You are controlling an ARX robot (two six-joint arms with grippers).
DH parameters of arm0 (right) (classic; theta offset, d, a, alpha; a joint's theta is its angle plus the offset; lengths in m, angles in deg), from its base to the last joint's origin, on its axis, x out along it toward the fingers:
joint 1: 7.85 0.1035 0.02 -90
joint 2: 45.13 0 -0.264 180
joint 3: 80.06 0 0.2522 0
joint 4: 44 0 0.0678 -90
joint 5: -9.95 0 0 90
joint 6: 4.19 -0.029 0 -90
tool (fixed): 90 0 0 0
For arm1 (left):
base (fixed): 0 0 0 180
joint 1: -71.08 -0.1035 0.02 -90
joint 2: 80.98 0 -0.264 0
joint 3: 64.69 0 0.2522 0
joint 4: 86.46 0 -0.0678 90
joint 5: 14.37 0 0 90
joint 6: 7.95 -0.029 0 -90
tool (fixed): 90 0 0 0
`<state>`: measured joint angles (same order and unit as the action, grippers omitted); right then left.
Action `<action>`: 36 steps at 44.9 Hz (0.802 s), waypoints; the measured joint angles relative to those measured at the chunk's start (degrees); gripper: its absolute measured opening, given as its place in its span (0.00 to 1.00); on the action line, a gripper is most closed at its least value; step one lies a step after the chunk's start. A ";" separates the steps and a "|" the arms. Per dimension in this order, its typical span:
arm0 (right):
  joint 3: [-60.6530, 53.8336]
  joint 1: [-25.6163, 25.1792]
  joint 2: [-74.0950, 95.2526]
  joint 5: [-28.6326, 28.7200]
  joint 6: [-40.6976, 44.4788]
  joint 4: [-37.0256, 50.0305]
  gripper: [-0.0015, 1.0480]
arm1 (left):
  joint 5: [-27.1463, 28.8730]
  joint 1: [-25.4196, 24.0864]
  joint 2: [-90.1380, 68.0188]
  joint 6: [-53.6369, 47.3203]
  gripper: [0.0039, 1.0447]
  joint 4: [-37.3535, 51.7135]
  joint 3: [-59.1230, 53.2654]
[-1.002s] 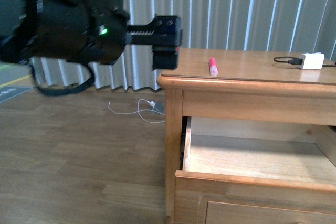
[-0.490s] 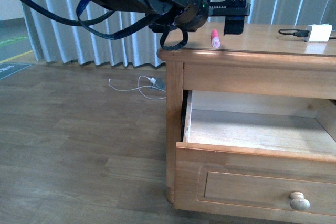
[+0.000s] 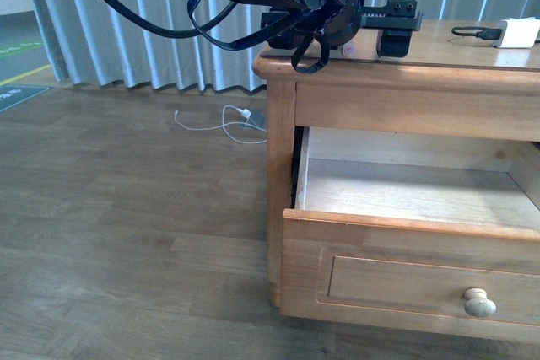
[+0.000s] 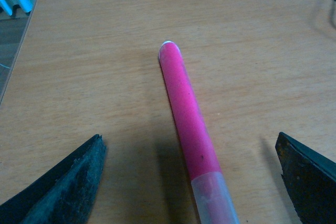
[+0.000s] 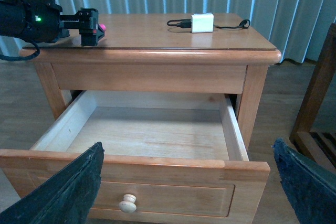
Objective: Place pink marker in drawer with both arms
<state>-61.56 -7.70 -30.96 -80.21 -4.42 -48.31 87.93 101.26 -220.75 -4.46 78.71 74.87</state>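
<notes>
The wooden surface (image 4: 94, 30) carries the pink marker (image 4: 189, 124), which lies flat between my left gripper's (image 4: 189, 139) spread fingers, clear of both. Below the marker the drawer (image 5: 131, 162) stands open. My right gripper (image 5: 187, 147), lower than the marker, is released and empty.

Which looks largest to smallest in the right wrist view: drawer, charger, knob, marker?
drawer, by far
charger and knob look about alike; the knob is nearer, so unranked
marker, smallest: only a pink tip shows
</notes>
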 joint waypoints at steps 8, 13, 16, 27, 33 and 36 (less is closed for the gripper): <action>0.00 0.00 0.00 0.00 0.00 0.00 0.92 | 1.05 0.13 -1.57 -0.94 0.94 -5.42 3.98; 0.00 0.00 0.00 0.02 0.00 0.00 0.92 | 1.27 0.22 -1.84 -1.88 0.94 -7.98 5.53; -0.02 0.00 0.00 0.00 0.00 0.00 0.92 | 1.20 0.22 -2.14 -2.01 0.94 -8.61 6.14; 0.00 0.00 0.00 0.02 0.00 0.00 0.92 | 0.57 0.17 -3.08 -3.48 0.75 -10.80 8.70; 0.00 0.00 0.00 0.00 0.00 0.00 0.92 | 0.26 0.17 -3.04 -3.67 0.53 -9.90 7.87; 0.00 0.00 0.00 0.00 0.00 0.00 0.92 | 0.15 0.11 -2.51 -3.67 0.43 -8.87 6.56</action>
<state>-61.56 -7.70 -30.96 -80.21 -4.42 -48.31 88.08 101.37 -223.26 -8.14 69.84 81.43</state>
